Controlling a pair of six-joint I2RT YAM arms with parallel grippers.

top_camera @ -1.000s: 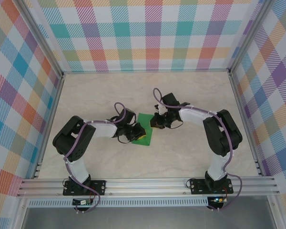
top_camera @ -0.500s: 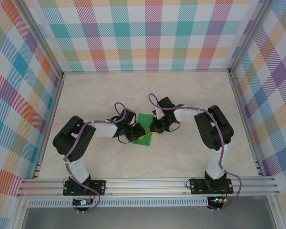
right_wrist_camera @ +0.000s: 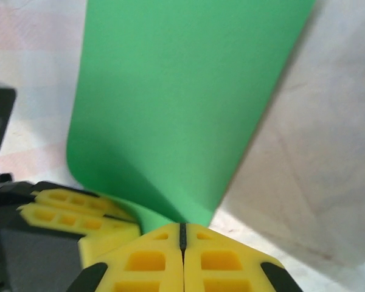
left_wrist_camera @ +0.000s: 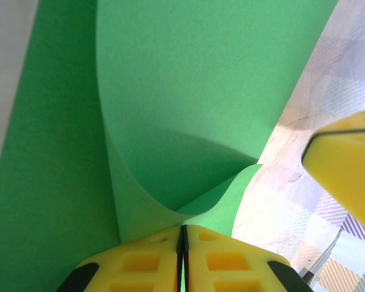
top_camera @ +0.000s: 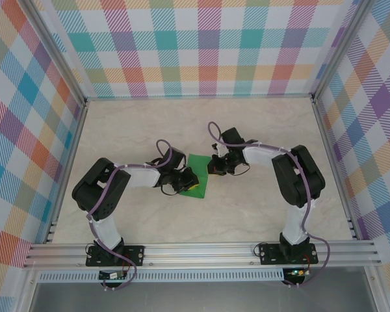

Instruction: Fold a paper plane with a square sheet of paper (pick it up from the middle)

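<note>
1. Top external view showed you the square sheet of paper near the middle of the surface, between the two arms. The left pincer was over the left side of its near half and the right pincer at its right edge.
2. Your left pincer was pressed together on the paper. In the left wrist view its yellow fingers met with no gap. A green flap rose out of them in a curl, while the rest of the sheet lay flat to the left.
3. Your right pincer was likewise shut, but not holding the sheet. In the right wrist view the green edge ran down toward its closed jaws, and the left pincer's fingers sat just beside it.
4. As I judged it, only your left pincer stayed on the paper, while the shut right one moved at the right edge. The curl looked like a fold begun but not yet pressed down.
5. Gripping the near half probably let the flat part serve as an anchor on the surface.
6. Count: one green sheet, two arms, and two pincers, only the left one on that sheet. No slim dart with wings had formed yet, so most of the folding seemed to lie ahead.
</note>
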